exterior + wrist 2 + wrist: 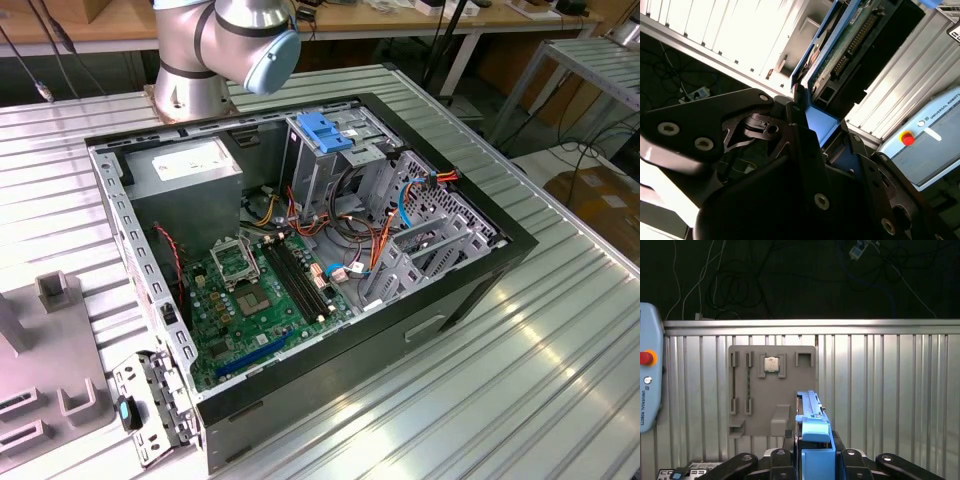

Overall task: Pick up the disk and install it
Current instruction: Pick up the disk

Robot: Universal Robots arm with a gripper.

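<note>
Blue plastic caps the drive cage (328, 130) inside the open computer case (470, 290) in the exterior view. The case lies on the ribbed metal counter (540, 400), with loose cables (375, 245) bunched beside the cage. The arm (225, 40) rises behind the case and is cut off by the frame edge, so how far the case lies from the gripper cannot be judged here.

In the first wrist view the gripper (815, 462) is pinching the disk (809, 410) by its blue end piece, with a black finger on either side. The disk juts straight ahead of the gripper, edge-on. Far past its tip lies the counter with a grey parts fixture (790, 380); the disk appears lifted well clear of both.

In the second wrist view the disk runs out from between the fingers (796, 115), with its green circuit board and connector row showing.

The hold seems to be on the plastic end alone, with the long body hanging out unsupported. A knock against the cage rim could therefore twist or slip it in the grip. The cables by the cage could also snag it.

How deep the fingers reach along the disk is hidden behind the gripper's own body. The cage's slot opening is hard to make out.
</note>
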